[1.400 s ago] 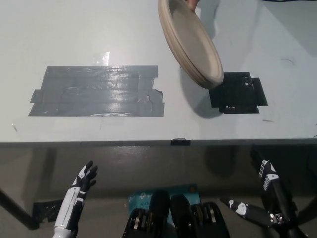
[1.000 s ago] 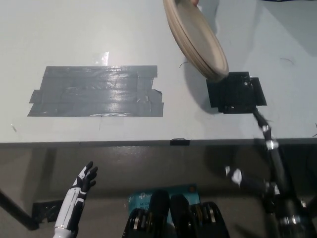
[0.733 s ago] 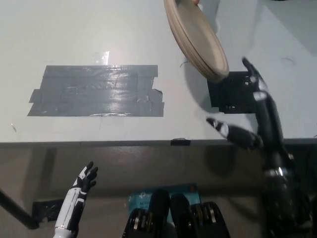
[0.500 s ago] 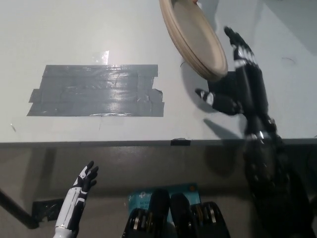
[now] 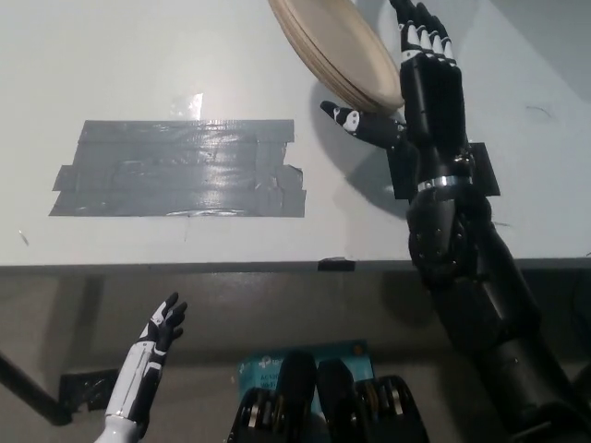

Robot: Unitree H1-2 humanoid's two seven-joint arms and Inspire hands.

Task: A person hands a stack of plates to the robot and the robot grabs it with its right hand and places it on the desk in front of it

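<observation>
Nearest, at the lower left and below the counter's front edge, the white left hand (image 5: pixel 159 325) rests with its fingers spread and nothing in it. A short strip of black tape (image 5: pixel 335 265) sits on that front edge. On the pale counter (image 5: pixel 138 55) beyond it, a wide patch of grey tape (image 5: pixel 175 168) lies toward the left. Toward the right is a black tape patch (image 5: pixel 482 173), partly covered by the black right arm (image 5: pixel 462 268), which reaches up across it from the bottom right. Farther on, the right hand (image 5: pixel 427 88) is wide open, its fingers pointing away from the robot and the thumb stretched out to the left. The stack of plates (image 5: pixel 332 41) hangs tilted above the counter at the far edge of the view (its upper part is cut off by the frame). Its lower rim sits in the gap between thumb and fingers. Whether the hand touches the rim cannot be told; it is not closed on the stack.
</observation>
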